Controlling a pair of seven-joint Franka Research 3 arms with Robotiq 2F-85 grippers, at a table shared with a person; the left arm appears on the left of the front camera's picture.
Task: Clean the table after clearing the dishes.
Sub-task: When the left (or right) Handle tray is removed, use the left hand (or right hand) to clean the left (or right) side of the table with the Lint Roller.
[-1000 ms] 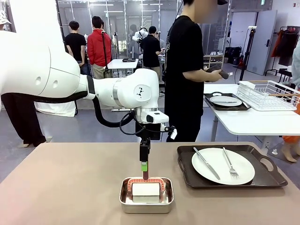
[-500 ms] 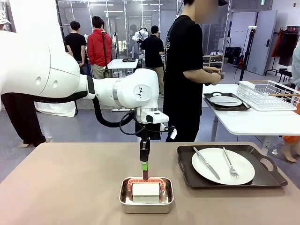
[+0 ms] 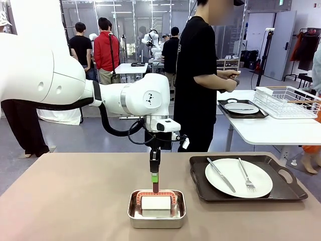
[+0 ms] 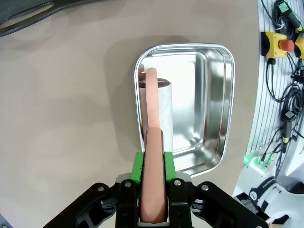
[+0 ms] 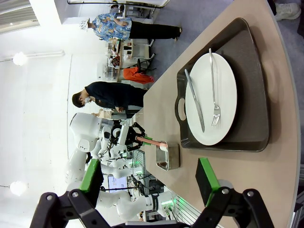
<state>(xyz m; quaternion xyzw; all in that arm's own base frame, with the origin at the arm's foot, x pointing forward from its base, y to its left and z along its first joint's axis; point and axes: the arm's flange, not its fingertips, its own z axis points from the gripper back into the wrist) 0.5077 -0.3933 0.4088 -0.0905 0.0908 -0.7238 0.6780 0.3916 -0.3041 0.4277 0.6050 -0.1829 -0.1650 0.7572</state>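
**Q:** Where the matte beige-brown table (image 3: pixel 75 201) fills the lower front view, what stands on it?

**A:** Two groups.
- At 6 o'clock from the table's middle, close to the near edge, a steel pan (image 3: pixel 156 223) holds a white cleaning roller (image 3: pixel 155 205) with a reddish arched handle (image 4: pixel 152 109).
- At 3 o'clock, a dark tray (image 3: pixel 198 183) carries a round white plate (image 3: pixel 233 175). A knife (image 3: pixel 221 175) and a fork (image 3: pixel 245 174) lie on the plate, side by side but apart.

**Q:** How do the end effectors stand?

**A:** The left gripper (image 4: pixel 153 159) hangs over the pan from 12 o'clock. Its green pads (image 4: pixel 137 167) are pressed against both sides of the handle, and the roller rests inside the pan. The right gripper (image 5: pixel 148 183) has its fingers (image 5: pixel 91 180) spread wide with nothing between them. In its wrist view the tray lies ahead of it.

**Q:** And the room beyond?

**A:** At 12 o'clock, past the far edge, a person (image 3: pixel 198 75) in black stands side-on with both hands (image 3: pixel 229 83) at waist height. At 2 o'clock a white table (image 3: pixel 271 133) bears a second tray (image 3: pixel 246 117) with a plate and, just beside it, a wire rack (image 3: pixel 288 100). Farther back, several people stand before glass partitions on a grey floor.
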